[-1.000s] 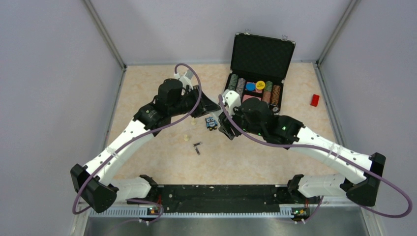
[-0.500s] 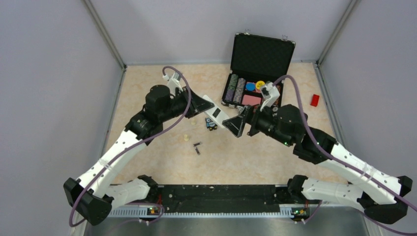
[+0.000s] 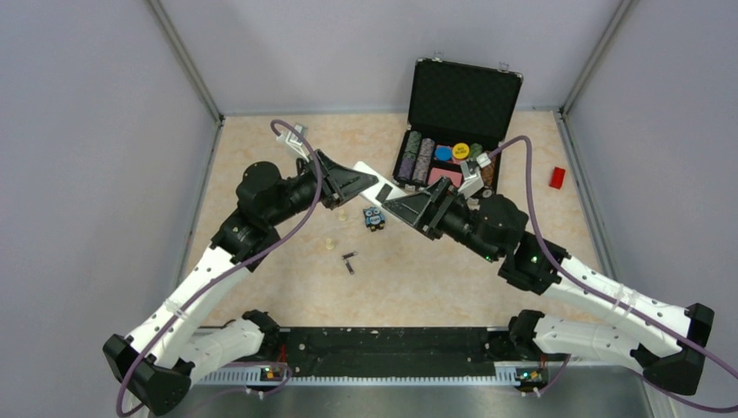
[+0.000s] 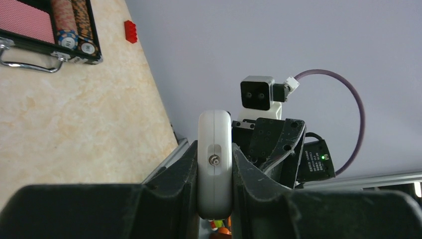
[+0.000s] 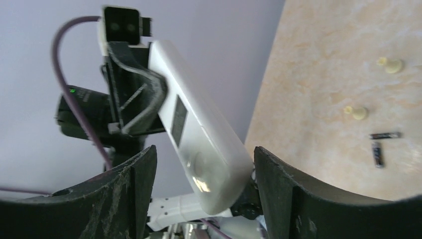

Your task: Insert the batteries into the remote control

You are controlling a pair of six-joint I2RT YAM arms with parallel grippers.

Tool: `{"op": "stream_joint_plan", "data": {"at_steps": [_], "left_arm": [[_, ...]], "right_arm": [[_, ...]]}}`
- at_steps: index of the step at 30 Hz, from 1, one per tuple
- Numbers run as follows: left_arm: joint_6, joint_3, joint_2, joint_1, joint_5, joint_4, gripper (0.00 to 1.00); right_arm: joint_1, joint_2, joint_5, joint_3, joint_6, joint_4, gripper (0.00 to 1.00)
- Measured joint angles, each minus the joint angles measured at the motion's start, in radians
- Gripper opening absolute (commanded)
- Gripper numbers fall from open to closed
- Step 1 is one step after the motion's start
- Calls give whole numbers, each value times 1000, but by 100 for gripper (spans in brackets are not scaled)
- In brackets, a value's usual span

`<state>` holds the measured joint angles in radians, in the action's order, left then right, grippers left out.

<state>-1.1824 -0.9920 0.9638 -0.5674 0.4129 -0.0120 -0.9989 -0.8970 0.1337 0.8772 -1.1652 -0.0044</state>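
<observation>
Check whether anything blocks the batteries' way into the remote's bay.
Nothing visible. The bay faces up, uncovered, between the left gripper clamping the remote and the open right gripper straddling its far end. The batteries lie bare on the table below.

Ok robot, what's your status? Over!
Left tool shut on remote control, held off the table. Right tool open around its other end. Both batteries lying on table, not loaded.

Overhead, the right end of the remote control (image 3: 371, 175) is hidden.
</observation>
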Motion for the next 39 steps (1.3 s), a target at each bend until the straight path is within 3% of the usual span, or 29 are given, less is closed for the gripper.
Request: {"op": "stream_joint_plan", "data": {"at_steps": [8, 26, 29, 35, 39], "left_arm": [[-111, 47, -6, 0, 8, 70, 0], [-167, 74, -54, 12, 9, 117, 0], [-167, 83, -54, 16, 8, 116, 0], [-177, 90, -54, 18, 7, 100, 0], [-195, 91, -54, 19, 26, 103, 0]], "right_arm": [[0, 32, 13, -98, -80, 122, 51], [0, 61, 59, -144, -130, 219, 55], [0, 40, 53, -144, -134, 238, 44], [0, 43, 40, -144, -150, 255, 15], [0, 73, 24, -182, -176, 286, 7]]}}
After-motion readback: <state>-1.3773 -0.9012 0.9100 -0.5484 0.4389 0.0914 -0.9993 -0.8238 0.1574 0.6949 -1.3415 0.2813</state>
